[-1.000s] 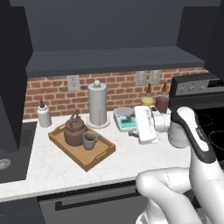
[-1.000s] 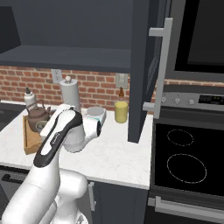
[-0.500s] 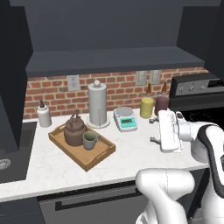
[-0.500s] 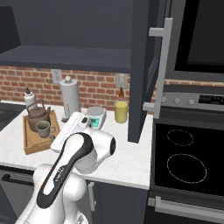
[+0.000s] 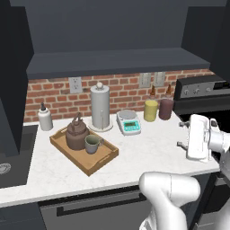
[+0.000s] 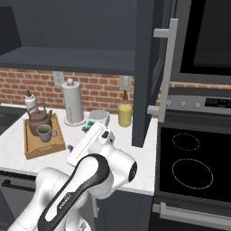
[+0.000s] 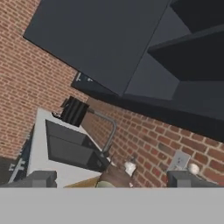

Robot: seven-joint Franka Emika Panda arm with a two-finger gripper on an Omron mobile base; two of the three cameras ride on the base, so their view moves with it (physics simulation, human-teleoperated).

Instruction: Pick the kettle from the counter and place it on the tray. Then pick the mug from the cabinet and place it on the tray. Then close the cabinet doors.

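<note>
Left base view showed your squat dark-brown kettle [image 5: 76, 134] and small grey-green mug [image 5: 92, 143] together on the light wooden tray [image 5: 104, 160] on the white marbled bench [image 5: 148, 147]. Your hand [image 5: 182, 134] hung wide and empty at the bench's right end.

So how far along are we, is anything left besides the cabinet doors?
Done: the kettle and the mug both sit on the tray. In hand: nothing; the gripper is open and empty, over the counter to the right of the tray. Left: closing the cabinet doors; the right door stands open, handle outward.
</note>
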